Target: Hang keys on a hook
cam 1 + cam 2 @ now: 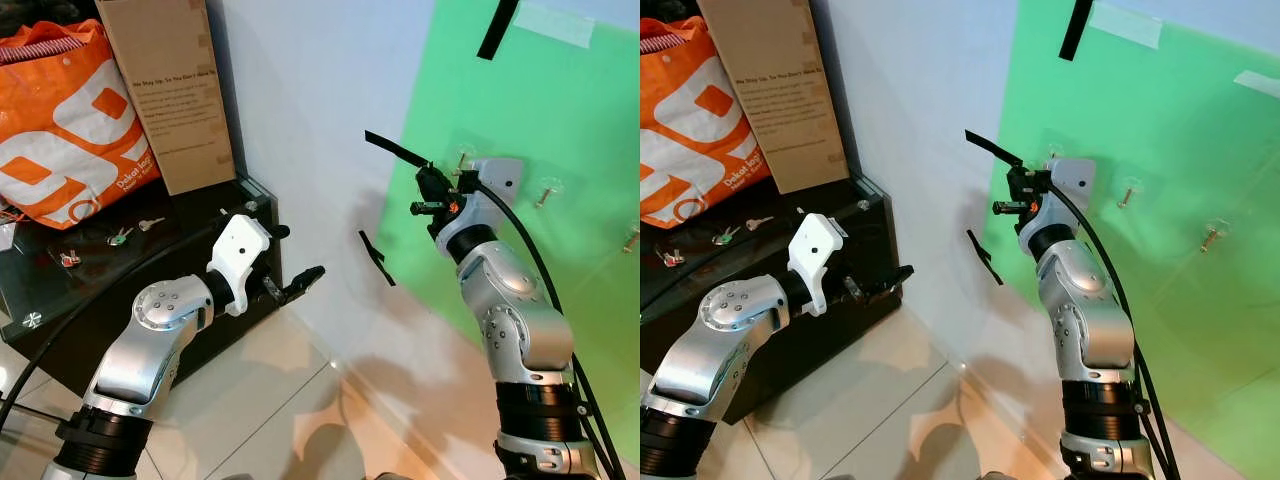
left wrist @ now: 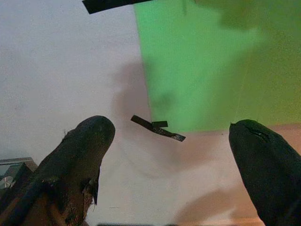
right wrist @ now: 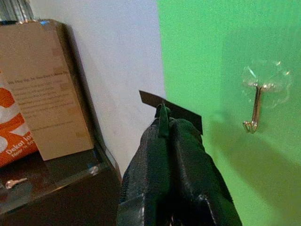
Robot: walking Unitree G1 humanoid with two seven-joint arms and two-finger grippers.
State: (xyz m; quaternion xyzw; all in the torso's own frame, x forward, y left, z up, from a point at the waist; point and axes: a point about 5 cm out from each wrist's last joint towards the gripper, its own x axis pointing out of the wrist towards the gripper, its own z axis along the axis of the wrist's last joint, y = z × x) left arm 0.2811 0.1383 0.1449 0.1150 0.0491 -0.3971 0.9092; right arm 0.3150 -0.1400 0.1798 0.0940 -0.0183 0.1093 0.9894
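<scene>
Right gripper first: reaching up to the green sheet on the wall, squeezing both black fingers tight together and pinching a thin green bit at the very tip (too small to tell if it is a key). Hovering just beside a clear stick-on hook, near it but not touching it.

Seeing more hooks stuck further along the same green sheet, well apart from each other (one close to the picture's edge).

Finding loose keys lying flat on the black glass table off to the robot's left: one with a green head, one plain silver key just beside it, and one with a red head a little apart from those two. Not touching any gripper.

Holding the left gripper high by the table's front corner, spreading its two fingers wide apart with nothing between them, pointing toward the white wall.

Standing on the table behind the keys: an orange shopping bag and a tall brown cardboard box leaning against the wall. Sticking on the wall near the sheet's edges: strips of black tape.
</scene>
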